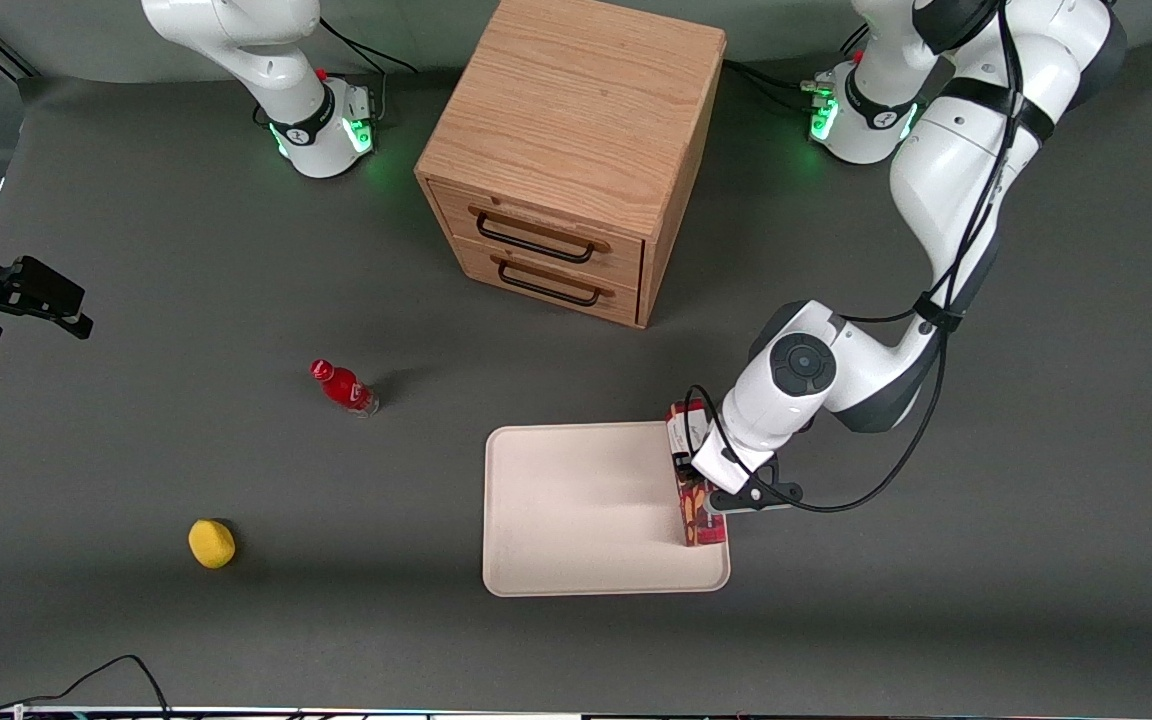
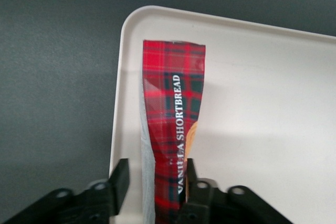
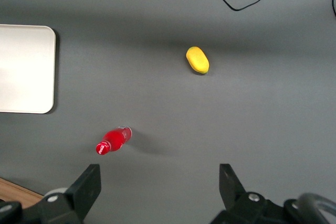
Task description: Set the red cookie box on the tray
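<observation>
A: Which step is the arm working through?

B: The placing step, by the look of it. The left gripper [image 2: 152,187] is sitting over the tray's [image 1: 576,500] edge at the working arm's end, and its fingers [image 2: 122,179] are standing slightly apart around the red cookie box [image 2: 173,129]. One finger seems to be touching the box while the other is showing a sliver of gap, so the grip looks as if it is loosening rather than clamping.

A: And the box is lying where?

B: It is lying inside the tray's rim, just beside that edge, on the cream surface. From the front, the red cookie box [image 1: 696,500] is partly covered by the wrist.

A: Which way is it pointing?

B: Its long axis is running parallel to that tray edge, from the drawer cabinet [image 1: 566,160] toward the front camera. The white label end is sitting nearer the cabinet; the plaid end is nearer the camera.

A: What is the next move calling for?

B: Probably widening the fingers fully and lifting straight up, so the slim box is not dragged or tipped.
</observation>
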Robot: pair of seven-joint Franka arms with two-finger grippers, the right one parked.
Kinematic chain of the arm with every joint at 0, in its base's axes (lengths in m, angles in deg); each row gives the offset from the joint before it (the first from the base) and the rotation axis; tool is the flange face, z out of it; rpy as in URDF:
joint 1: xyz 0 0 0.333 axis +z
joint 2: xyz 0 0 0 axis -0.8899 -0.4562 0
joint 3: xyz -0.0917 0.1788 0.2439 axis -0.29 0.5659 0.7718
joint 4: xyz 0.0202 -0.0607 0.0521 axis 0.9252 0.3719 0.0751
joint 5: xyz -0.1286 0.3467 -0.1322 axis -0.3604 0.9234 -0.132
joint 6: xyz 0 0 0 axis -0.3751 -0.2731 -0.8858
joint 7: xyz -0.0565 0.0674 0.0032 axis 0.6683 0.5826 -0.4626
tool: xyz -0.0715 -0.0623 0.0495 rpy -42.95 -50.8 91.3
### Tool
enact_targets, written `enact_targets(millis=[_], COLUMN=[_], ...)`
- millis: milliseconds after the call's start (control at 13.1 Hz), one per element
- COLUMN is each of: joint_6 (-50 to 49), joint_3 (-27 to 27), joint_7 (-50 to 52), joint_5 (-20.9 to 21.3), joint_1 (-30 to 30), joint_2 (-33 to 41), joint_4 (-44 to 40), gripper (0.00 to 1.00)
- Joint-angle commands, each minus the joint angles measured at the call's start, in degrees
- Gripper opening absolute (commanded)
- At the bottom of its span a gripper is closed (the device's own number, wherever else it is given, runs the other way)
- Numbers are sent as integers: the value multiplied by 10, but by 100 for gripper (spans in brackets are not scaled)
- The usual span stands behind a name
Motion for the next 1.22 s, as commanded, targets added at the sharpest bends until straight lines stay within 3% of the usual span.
enact_targets(millis=[0, 152, 304, 457, 761, 913, 1141], joint_6=[-35, -145, -224, -340, -554, -611, -590], joint_3=[-2, -10, -18, 7, 172, 235, 308], joint_7=[13, 6, -22, -91, -330, -430, -513], joint_5=[7, -10, -63, -127, -254, -268, -267], joint_1=[15, 27, 37, 40, 30, 30, 18], joint_2=[33, 76, 133, 199, 335, 396, 501], joint_4=[0, -11, -17, -42, -71, -37, 93], gripper=[100, 100, 100, 100, 100, 100, 100])
